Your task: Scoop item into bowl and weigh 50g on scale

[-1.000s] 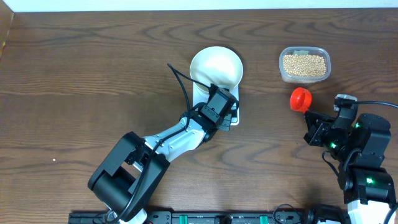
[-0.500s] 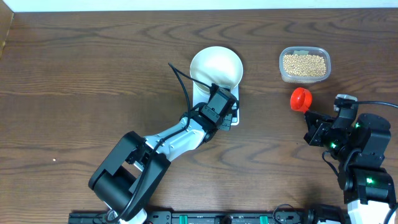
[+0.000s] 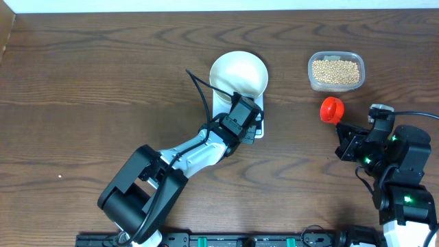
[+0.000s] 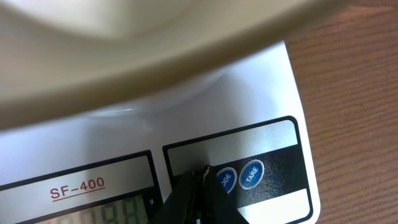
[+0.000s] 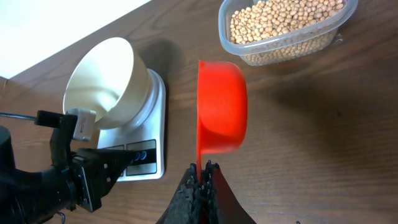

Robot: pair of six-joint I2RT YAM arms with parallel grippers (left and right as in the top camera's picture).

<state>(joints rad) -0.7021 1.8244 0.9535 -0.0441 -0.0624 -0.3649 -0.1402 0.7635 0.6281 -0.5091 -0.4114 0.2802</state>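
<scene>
The white bowl (image 3: 238, 74) stands on the white scale (image 3: 239, 118); both also show in the right wrist view, the bowl (image 5: 106, 74) and the scale (image 5: 152, 134). My left gripper (image 3: 250, 130) is shut and empty, its tip on the scale's button panel (image 4: 200, 177) beside the two round blue buttons. The LCD shows digits at the frame's bottom edge. Tan beans (image 3: 335, 71) fill a clear tub (image 5: 283, 28). My right gripper (image 5: 203, 171) is shut on the handle of the empty red scoop (image 3: 331, 109), held on its side above the table, right of the scale.
The clear tub (image 3: 335, 71) sits at the back right, behind the scoop. The left arm lies diagonally across the table from the front left to the scale. A white wall edge runs along the table's far side.
</scene>
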